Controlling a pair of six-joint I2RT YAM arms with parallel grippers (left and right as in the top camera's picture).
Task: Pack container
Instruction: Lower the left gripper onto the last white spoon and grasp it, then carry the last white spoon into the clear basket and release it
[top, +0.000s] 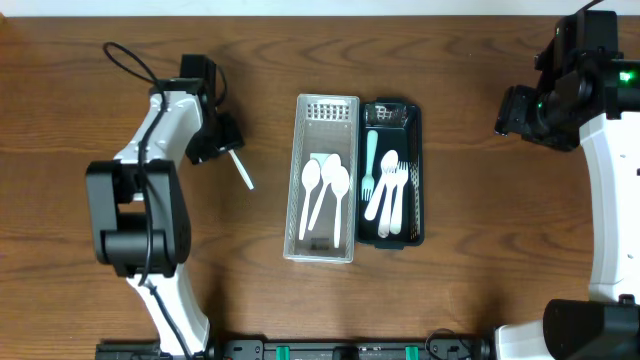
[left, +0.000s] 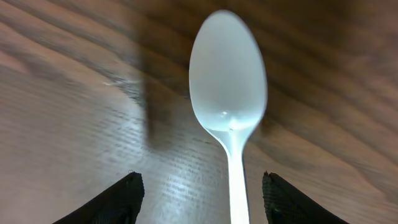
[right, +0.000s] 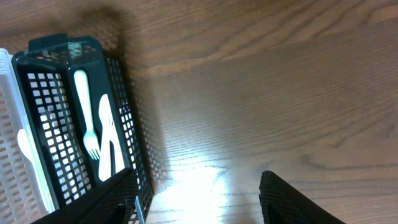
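A white plastic spoon (left: 228, 81) lies on the wood table, with its handle (top: 242, 170) running between the fingers of my left gripper (left: 199, 199). The fingers stand wide apart and the handle passes nearer the right one without touching it. A white mesh basket (top: 329, 103) at the table's middle holds white spoons (top: 325, 190). A black mesh basket (top: 418, 150) beside it holds a teal fork (top: 370, 160) and white cutlery (top: 392, 195). My right gripper (right: 198, 199) is open and empty over bare table, just right of the black basket (right: 127, 118).
The two baskets stand side by side, touching. The white basket's edge shows at the far left of the right wrist view (right: 5, 124). The left arm's base (top: 232, 349) sits at the left and the right arm (top: 600, 150) along the right edge.
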